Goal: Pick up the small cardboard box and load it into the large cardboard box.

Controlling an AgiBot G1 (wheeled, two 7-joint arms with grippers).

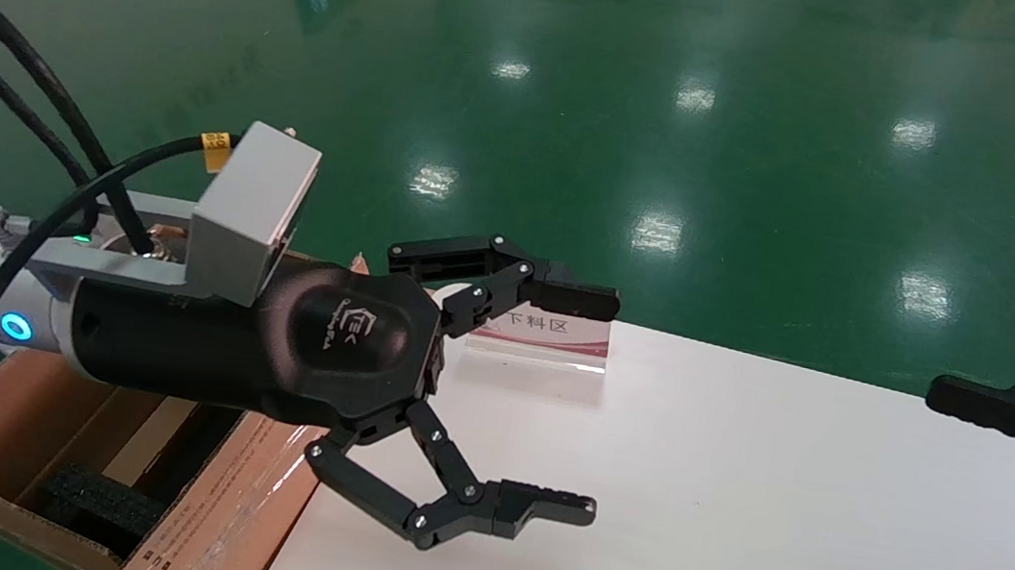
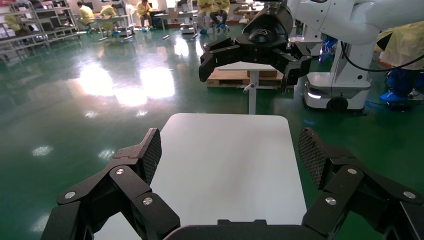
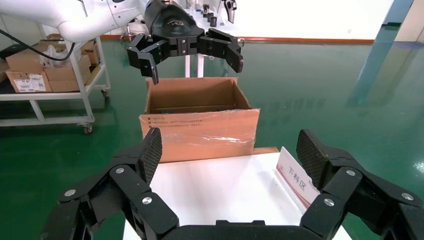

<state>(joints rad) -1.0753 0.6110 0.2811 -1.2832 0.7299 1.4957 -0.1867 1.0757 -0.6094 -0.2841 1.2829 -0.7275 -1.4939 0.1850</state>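
overhead, left gripper fingers spread beside the large cardboard box; right gripper fingers spread.

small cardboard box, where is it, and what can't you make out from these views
- Small cardboard box: its place cannot be told from the three views.
- Large cardboard box: head view, the open left gripper and its arm cover much of the inside, and the bottom edge cuts the box off.
- Right gripper: head view, cut off by the right edge; the wrist views show it open.
- Box's side print: right wrist view, too small to read.
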